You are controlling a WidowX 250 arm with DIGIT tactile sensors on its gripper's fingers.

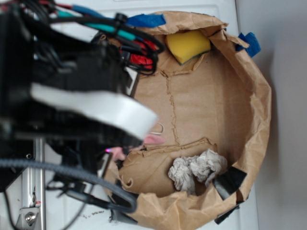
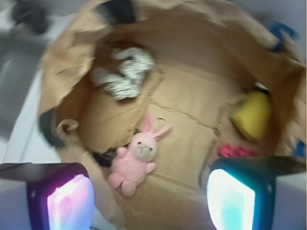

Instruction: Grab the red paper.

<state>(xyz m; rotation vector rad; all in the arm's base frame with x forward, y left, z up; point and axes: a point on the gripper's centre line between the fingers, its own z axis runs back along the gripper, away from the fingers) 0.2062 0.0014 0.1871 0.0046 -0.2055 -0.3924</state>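
Hovering above the brown crumpled-paper basin (image 2: 192,33), the fingers (image 2: 151,199) stood spread apart and empty; the bright red wrinkly paper wad (image 2: 237,152) lay near the right finger, beside the yellow sponge (image 2: 253,115); the pink plush bunny (image 2: 135,160) lay well apart.

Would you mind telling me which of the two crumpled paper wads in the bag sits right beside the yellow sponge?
The red paper: bright red, it lies next to the yellow sponge. The grey-white paper wad sits at the bag's opposite side, well apart from the sponge.
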